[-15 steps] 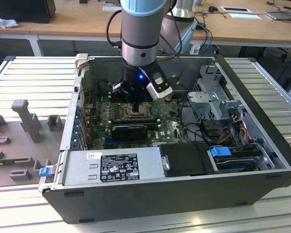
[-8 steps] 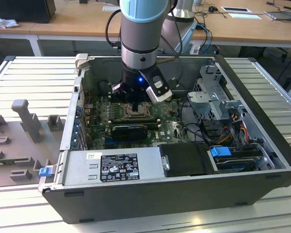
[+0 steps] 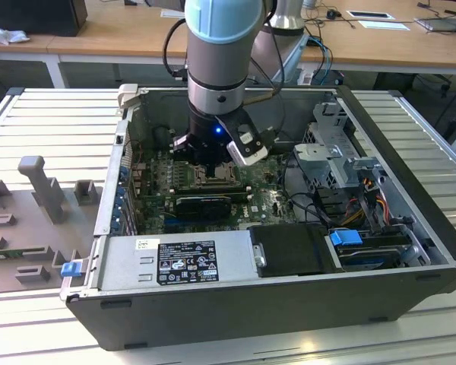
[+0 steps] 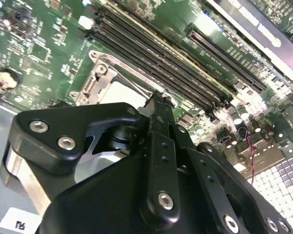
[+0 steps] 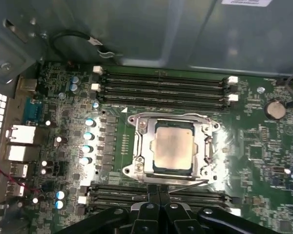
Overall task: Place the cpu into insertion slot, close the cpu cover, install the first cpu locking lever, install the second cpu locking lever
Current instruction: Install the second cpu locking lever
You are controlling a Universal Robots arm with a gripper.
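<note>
In the exterior view, at the left of the frame, a grey moulded fixture tray [image 3: 30, 228] with blocky upright shapes lies on the ribbed metal table [image 3: 53, 114]. Right of it, filling the middle, stands the open computer case [image 3: 289, 304], dark sheet metal with a boxy silver power supply [image 3: 175, 258] along its lower edge. The arm [image 3: 216, 53], a smooth grey cylinder with a pale blue cap, reaches straight down into the case, and the gripper [image 3: 213, 163] hangs just above the green motherboard [image 3: 266, 205]. In the first wrist view the long black memory slots [image 5: 161, 87] run across the upper middle, and below them, at the centre, sits the insertion slot [image 5: 136, 168] with its silvery rim. The cpu [image 5: 173, 147], a flat matte beige square, lies seated in it, and the cpu cover [image 5: 145, 141], a thin shiny frame with a cut-out centre, lies closed around it. A thin wire locking lever [image 5: 185, 184] slants along the socket's lower edge. At the bottom centre of that view, the black fingertips [image 5: 151, 195] stand pressed together, just beside the lever.
</note>
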